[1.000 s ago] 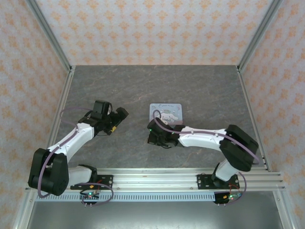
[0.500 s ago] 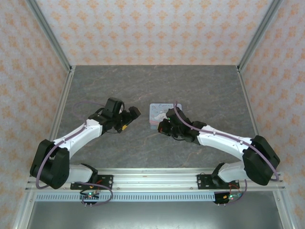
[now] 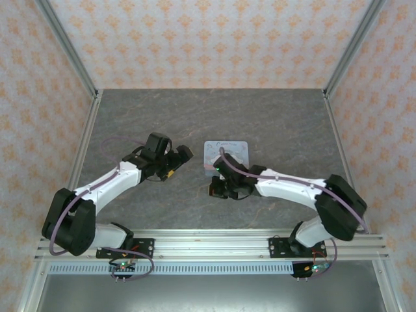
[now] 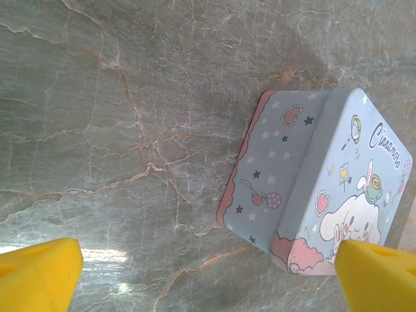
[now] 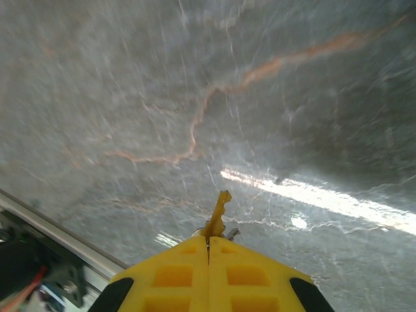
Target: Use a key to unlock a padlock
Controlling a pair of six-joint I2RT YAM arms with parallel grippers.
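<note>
While tight on the key (image 5: 219,211), right fingers (image 5: 172,273) low over the table (image 5: 130,97)

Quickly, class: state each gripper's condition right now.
Left gripper: open, empty.
Right gripper: shut on the key.

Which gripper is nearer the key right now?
Right. The right gripper is shut on the key, which pokes out beyond its tips. The left gripper is open, off to the left, facing the tin.
</note>
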